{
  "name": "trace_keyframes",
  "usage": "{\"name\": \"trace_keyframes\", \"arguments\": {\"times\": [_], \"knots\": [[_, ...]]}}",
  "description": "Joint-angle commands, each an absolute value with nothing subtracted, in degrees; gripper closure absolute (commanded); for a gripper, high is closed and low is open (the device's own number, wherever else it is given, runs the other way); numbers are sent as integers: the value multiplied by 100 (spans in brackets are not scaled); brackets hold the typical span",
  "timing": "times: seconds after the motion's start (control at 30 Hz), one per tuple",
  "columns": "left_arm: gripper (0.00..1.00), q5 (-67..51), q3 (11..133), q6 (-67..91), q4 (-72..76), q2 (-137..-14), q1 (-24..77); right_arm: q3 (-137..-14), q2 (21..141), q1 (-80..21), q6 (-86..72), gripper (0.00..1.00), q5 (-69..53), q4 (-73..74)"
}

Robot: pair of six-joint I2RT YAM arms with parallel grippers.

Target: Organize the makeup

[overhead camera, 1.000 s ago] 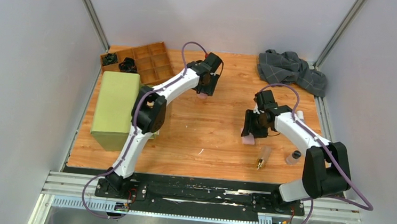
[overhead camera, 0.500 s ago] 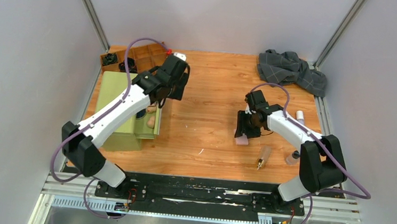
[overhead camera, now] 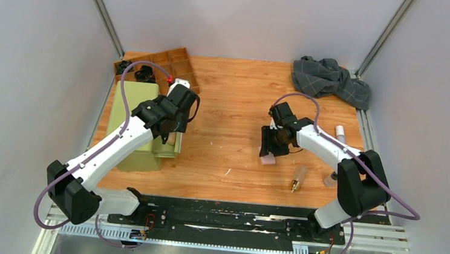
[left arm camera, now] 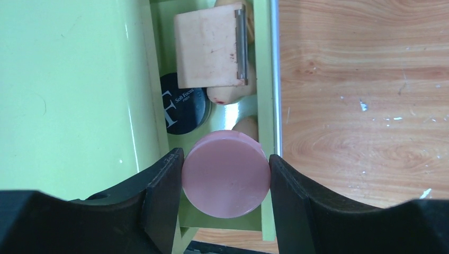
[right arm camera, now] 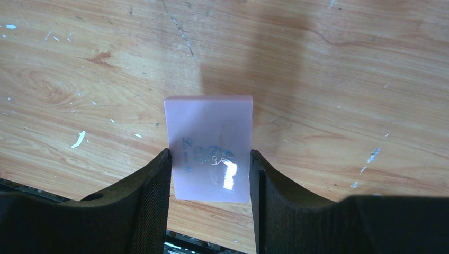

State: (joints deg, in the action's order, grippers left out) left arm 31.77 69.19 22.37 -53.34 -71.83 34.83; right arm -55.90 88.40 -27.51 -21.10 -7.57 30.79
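Makeup: pink disc (left arm camera: pixel 225 177), clamped by left gripper (left arm camera: pixel 225 168) at lower centre, may land tilted on black compact (left arm camera: pixel 184 110); right gripper (right arm camera: pixel 210 159) clamps pink pad (right arm camera: pixel 208 132).

Glossy pink square pad (right arm camera: pixel 209 153), wooden table (right arm camera: pixel 344 79)

The disc (left arm camera: pixel 225 174) hangs over the open drawer (left arm camera: pixel 263 79), where a compact (left arm camera: pixel 185 110) lies beside a square pad (left arm camera: pixel 206 50).
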Motion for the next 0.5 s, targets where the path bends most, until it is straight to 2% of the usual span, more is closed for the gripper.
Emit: {"name": "trace_keyframes", "arguments": {"times": [0.0,0.07,0.17,0.23,0.47], "knots": [[49,3595,6752,2535,-5412,-7117,3472,-5772,8835,-2943,-2083,72,-756,3063],[45,3813,6780,2691,-5480,-7098,3472,-5766,8796,-2993,-2083,72,-744,3059],[20,3952,6873,2785,-5606,-7114,3472,-5785,8712,-3048,-2091,72,-768,3060],[10,3999,6887,2798,-5672,-7104,3472,-5835,8651,-3086,-2086,72,-835,3059],[7,3854,7018,2828,-5801,-6617,3472,-6156,8336,-3306,-2171,72,-933,3059]]}}
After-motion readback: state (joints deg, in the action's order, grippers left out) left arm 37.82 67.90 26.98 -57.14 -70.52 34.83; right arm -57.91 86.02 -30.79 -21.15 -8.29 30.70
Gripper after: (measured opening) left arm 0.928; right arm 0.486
